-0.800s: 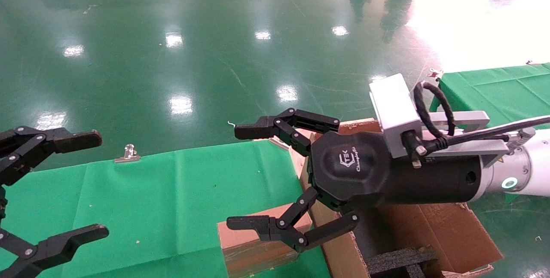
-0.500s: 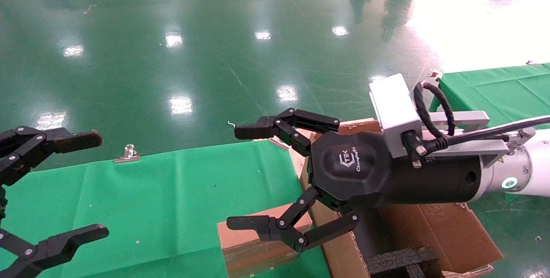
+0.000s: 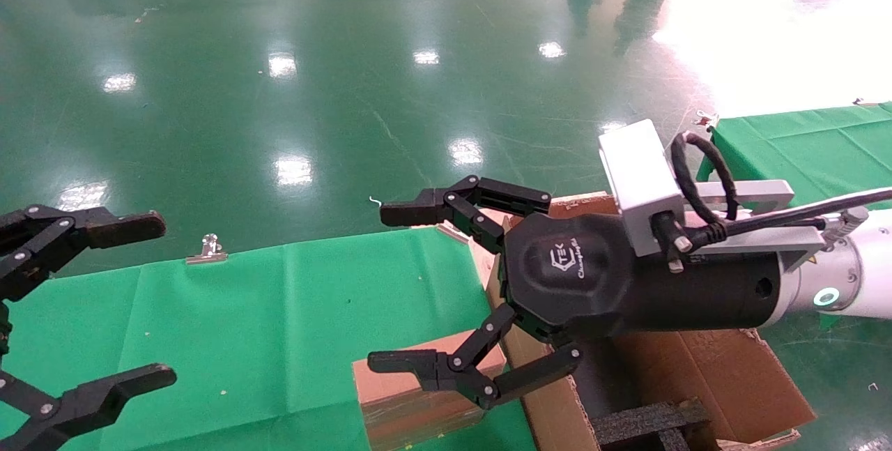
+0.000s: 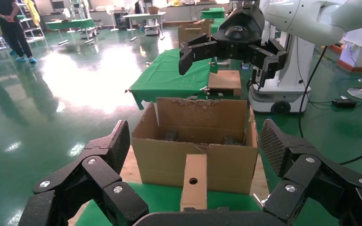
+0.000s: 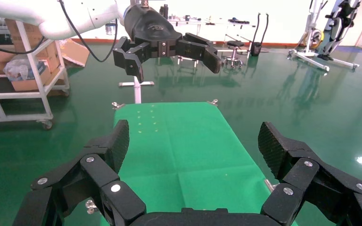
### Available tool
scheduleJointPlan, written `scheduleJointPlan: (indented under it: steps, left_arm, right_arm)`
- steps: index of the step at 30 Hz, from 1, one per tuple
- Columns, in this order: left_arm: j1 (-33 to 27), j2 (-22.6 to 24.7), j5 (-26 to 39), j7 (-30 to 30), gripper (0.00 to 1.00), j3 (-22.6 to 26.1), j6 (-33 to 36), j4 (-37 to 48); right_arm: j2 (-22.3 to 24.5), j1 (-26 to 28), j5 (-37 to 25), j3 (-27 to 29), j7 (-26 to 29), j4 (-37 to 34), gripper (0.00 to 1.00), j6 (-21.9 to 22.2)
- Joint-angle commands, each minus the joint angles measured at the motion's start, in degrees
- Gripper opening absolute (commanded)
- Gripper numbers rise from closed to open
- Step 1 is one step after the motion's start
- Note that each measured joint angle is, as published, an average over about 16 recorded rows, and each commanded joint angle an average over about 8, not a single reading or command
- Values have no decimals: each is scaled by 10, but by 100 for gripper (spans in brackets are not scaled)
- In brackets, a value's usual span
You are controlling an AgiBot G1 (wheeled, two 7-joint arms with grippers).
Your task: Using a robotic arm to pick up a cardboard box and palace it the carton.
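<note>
The right end effector (image 3: 453, 291), black-fingered on the white robotic arm (image 3: 854, 284), stays spread and motionless above the slim taped brown cardboard box (image 3: 418, 402). The box lies ungrasped on the green-clothed bench (image 3: 279, 325) beside the large flapped carton (image 3: 725, 374), so picking has not begun. The left end effector (image 3: 90, 304) hangs open, parked at the bench's left.

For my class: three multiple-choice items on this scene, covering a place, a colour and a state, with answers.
1. Where is the cardboard box? A on the cloth beside the carton; B on the floor; C on a shelf.
2. The cloth is: A red; B blue; C green.
3. The right hand is: A shut on the box; B open, empty; C inside the carton.
Answers: 1 A, it sits on cloth by the carton's wall. 2 C, plainly green. 3 B, fingers spread, nothing between; left hand parked open too.
</note>
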Motion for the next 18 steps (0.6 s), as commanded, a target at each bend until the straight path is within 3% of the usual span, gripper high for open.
scheduleJointPlan:
  steps: [1,3,12,18]
  left_arm:
    - [0,0,0,0,19,0,0,0]
    - [0,0,0,0,0,0,0,0]
    - [0,0,0,0,0,0,0,0]
    - [0,0,0,0,0,0,0,0]
  right_arm:
    - [0,0,0,0,0,0,100,0]
    - [0,0,0,0,0,0,100,0]
    - [2,2,-5,-2,1,-1,100,-1]
    - [4,39,-53,-23,7,-2,100,-18]
